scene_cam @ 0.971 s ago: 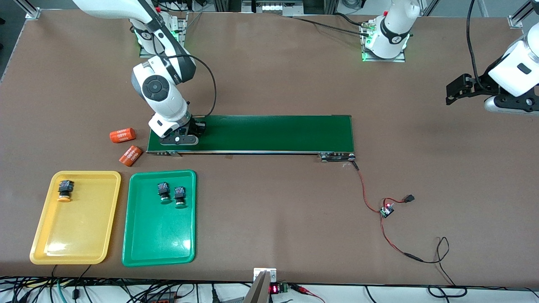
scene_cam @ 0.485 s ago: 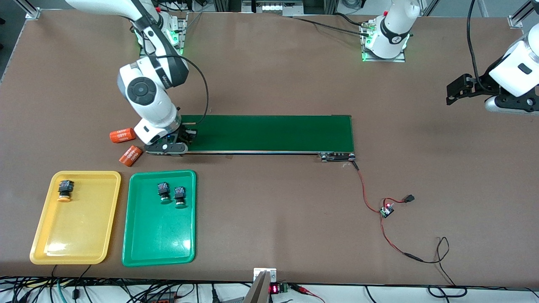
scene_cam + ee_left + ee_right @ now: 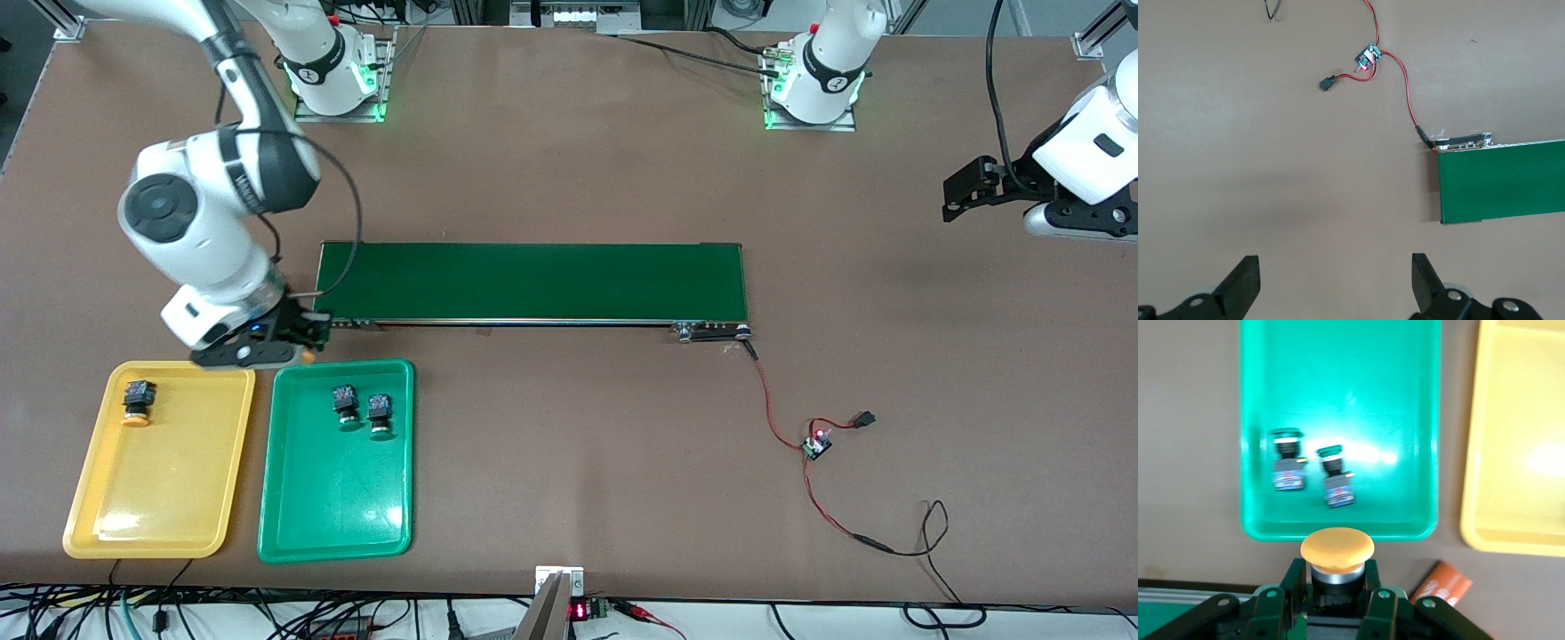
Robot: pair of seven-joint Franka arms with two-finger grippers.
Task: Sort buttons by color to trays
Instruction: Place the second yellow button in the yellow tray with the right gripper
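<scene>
Since a second ago, the right gripper (image 3: 267, 342) is no longer over the end of the dark-green belt (image 3: 533, 282); it is now hanging over the bare table just at the belt-side rims of the two trays, roughly over the gap between them. Its jaws are clamping the black body of a yellow-orange button (image 3: 1337, 547), cap pointing outward.

Progress is looking good. Two green buttons (image 3: 346, 404) are sitting side by side in the green tray (image 3: 333, 524), close to its rim nearest the belt. One yellow-orange button (image 3: 136, 400) is lying in the yellow tray (image 3: 151, 524), also near that tray's belt-side rim. By my judgement, the held button is the last one, and it is being carried toward the yellow tray; only its release there is left.

The left gripper (image 3: 965, 191) is waiting, well away from the belt at the left arm's end of the table, with its jaws spread wide and holding nothing.

The front view is hiding the carried button under the right wrist, while the right wrist view is showing it plainly, along with one orange cylinder (image 3: 1441, 585) on the table beside the trays. The left wrist view is showing only the parted fingers (image 3: 1245, 283), the belt's end and a red wire with a small board (image 3: 1368, 59).
</scene>
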